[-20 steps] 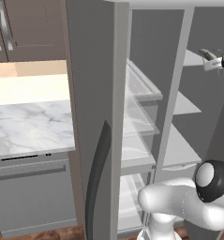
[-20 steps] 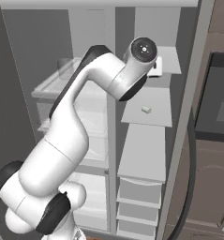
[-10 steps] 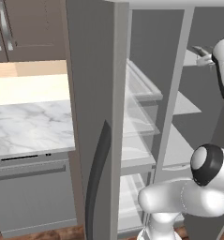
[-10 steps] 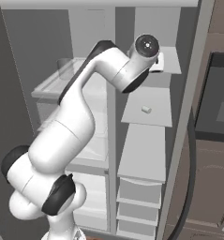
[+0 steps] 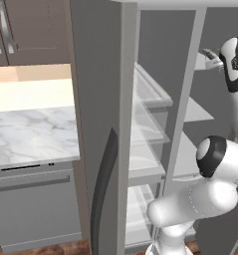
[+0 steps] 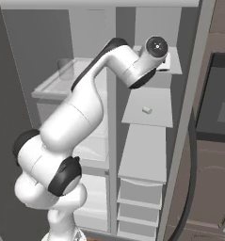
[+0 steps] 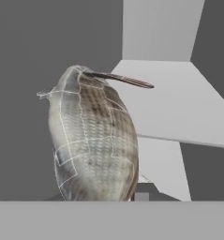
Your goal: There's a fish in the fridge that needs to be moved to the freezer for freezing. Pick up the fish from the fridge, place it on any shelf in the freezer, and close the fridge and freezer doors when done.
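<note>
In the hand view the fish [image 7: 92, 140], grey-brown and scaled with a thin dark fin at its top, stands up large right in front of the camera. My gripper [image 6: 164, 62] is shut on it, and its tips are hidden behind the fish. The fish hangs over the near edge of the top shelf [image 7: 169, 103] of the right compartment. That same shelf [image 6: 174, 67] shows in the right base view. The hand [image 5: 212, 56] reaches in at upper right. Both doors stand open: the left door [image 5: 98, 99] with its dark curved handle [image 5: 103, 194], and the right door [image 6: 195, 113].
A clear glass jar [image 6: 65, 69] sits on a left-compartment shelf. A small white object [image 6: 146, 110] lies on the shelf below the hand. Drawers [image 6: 142, 197] fill the bottom right compartment. A marble counter [image 5: 26, 129] lies to the left and an oven [image 6: 222, 99] to the right.
The hand has moved slightly up and further over the top right shelf, still holding the fish. The elbow has risen and the lower arm has swung round.
</note>
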Controlling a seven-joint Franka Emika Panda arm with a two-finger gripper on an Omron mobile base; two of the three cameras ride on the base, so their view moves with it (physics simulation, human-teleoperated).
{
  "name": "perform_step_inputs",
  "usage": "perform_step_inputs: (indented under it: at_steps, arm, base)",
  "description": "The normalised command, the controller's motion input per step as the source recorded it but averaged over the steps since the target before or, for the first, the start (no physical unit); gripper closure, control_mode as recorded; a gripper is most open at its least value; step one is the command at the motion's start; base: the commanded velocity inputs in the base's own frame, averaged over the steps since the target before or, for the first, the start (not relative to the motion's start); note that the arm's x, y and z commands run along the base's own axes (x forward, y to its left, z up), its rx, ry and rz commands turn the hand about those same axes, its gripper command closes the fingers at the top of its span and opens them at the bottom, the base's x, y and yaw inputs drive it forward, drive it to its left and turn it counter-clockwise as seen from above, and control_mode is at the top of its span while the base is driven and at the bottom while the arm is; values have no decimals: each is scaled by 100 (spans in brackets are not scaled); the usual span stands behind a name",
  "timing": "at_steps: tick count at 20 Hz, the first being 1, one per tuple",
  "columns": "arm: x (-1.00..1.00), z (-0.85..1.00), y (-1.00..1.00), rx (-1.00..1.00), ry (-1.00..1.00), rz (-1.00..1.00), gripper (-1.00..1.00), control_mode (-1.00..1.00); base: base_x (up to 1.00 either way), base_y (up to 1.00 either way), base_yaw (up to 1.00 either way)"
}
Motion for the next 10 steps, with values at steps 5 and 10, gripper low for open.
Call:
perform_step_inputs:
  at_steps: [5, 10]
  arm:
    - [39, -4, -21, 2, 0, 7, 100, -100]
    - [32, 0, -25, 1, 0, 6, 100, -100]
  base:
    - [0, 0, 0]
    - [0, 0, 0]
